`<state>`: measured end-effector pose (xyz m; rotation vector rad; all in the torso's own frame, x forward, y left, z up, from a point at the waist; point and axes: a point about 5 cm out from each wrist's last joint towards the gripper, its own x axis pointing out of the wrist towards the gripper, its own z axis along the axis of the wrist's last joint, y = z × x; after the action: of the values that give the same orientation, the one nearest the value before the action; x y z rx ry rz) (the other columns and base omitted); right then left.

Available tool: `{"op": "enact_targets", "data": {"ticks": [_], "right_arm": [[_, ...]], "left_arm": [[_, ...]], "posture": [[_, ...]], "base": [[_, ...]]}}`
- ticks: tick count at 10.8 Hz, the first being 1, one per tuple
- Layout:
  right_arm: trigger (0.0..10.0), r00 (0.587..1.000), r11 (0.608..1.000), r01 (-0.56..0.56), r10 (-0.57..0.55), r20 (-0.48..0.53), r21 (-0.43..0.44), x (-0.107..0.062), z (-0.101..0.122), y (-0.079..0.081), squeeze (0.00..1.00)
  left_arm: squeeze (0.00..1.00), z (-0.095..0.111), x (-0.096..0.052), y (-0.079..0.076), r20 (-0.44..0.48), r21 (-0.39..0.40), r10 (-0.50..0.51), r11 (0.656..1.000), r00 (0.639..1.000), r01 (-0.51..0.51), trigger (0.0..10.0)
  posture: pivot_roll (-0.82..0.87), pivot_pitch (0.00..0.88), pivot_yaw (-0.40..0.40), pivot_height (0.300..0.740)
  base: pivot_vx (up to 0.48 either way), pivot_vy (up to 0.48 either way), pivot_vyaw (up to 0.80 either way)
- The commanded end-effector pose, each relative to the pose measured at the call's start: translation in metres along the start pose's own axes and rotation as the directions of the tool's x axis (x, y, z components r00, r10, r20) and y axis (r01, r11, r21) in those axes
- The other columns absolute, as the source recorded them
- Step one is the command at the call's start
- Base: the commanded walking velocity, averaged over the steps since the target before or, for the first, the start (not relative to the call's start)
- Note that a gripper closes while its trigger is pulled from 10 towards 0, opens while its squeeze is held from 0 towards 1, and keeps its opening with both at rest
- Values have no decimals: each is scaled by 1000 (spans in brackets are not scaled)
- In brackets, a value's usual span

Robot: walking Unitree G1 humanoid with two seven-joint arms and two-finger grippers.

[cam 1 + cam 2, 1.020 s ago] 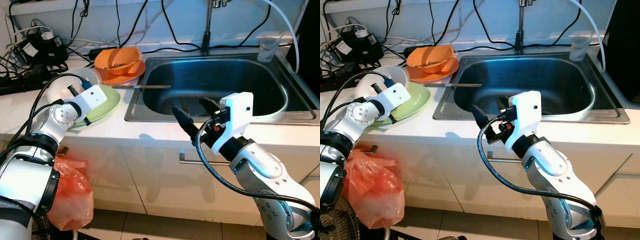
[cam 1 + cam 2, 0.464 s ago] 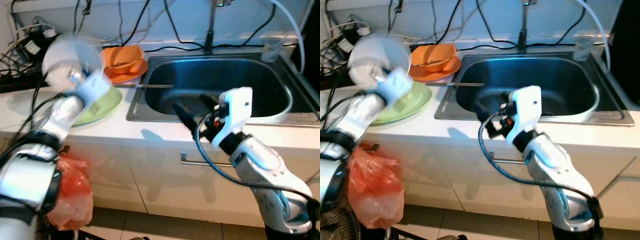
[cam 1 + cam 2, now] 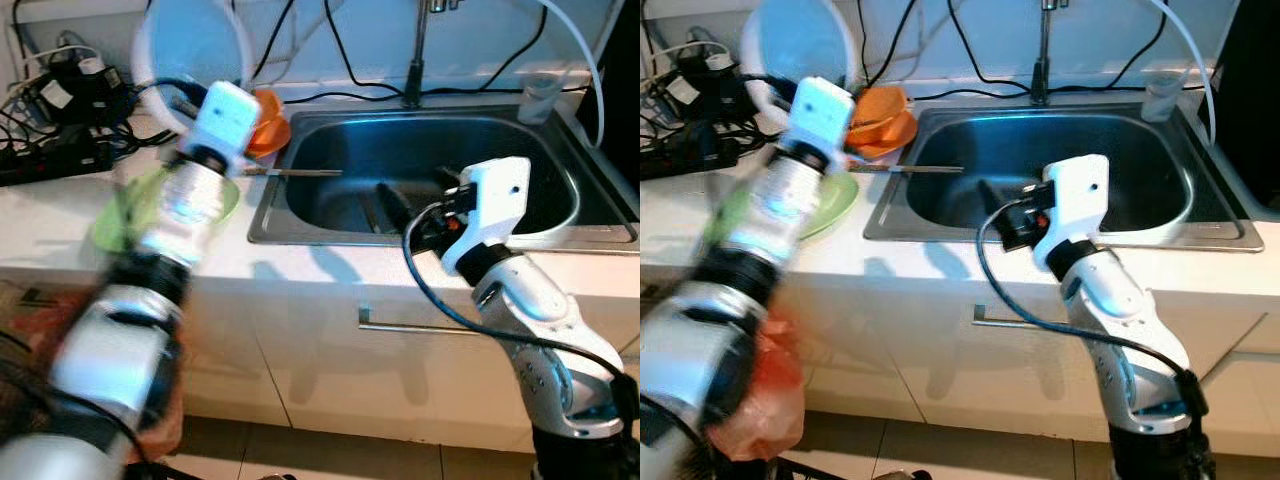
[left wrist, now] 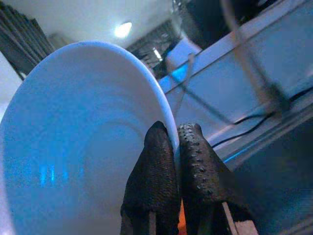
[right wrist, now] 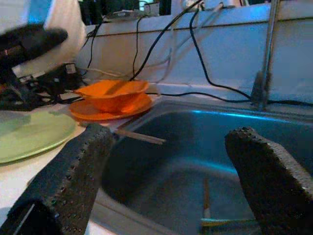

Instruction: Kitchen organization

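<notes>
The white plate [image 4: 83, 142] is standing raised on edge above the surface [image 3: 60, 225], at ten o'clock of the sink [image 3: 440, 165]; the left tool [image 4: 173, 161] is pinching its rim; a green plate [image 3: 125, 210] is lying below; the right tool [image 5: 166, 171] is hovering spread at the sink's near edge.

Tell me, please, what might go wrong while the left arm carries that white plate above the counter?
The left gripper pinches the white plate only at its rim, fingers closed on a thin edge, and the arm is blurred with motion; the plate might slip and fall on the orange bowl or green plate below. Cables lie close by on the counter and could snag. The right gripper hangs open over the sink, near the plate's likely path.
</notes>
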<state>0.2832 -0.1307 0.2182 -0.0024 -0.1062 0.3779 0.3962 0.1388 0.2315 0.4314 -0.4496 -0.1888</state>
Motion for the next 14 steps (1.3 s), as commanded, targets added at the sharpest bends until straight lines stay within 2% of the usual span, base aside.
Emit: {"op": "enact_targets", "data": {"ticks": [1,4,5,11,14], "right_arm": [[10000,1000,1000,-1,2,21,-17,3,4,1,0],[10000,1000,999,24,-24,14,-28,1,2,-2,0],[10000,1000,999,26,-25,17,-28,0,2,-2,0],[10000,1000,1000,14,-13,5,-28,-1,-2,1,0],[10000,1000,1000,17,-17,-1,-27,-3,-3,2,0]], "left_arm": [[0,3,-1,-1,21,-27,15,1000,1000,-14,0],[0,4,-5,-32,22,-98,-49,994,999,51,0],[0,5,-5,-34,23,-103,-53,993,998,55,0],[0,-2,-10,-31,-30,-107,-49,993,998,45,0],[0,-4,-10,-31,-53,-127,-41,991,998,34,0]], "posture": [[-145,0,126,740],[-164,0,142,740],[-168,0,145,740],[-164,0,145,740],[-166,0,148,740]], "base": [[0,0,0],[0,0,-158],[0,-337,0],[0,-412,0],[0,0,0]]}}
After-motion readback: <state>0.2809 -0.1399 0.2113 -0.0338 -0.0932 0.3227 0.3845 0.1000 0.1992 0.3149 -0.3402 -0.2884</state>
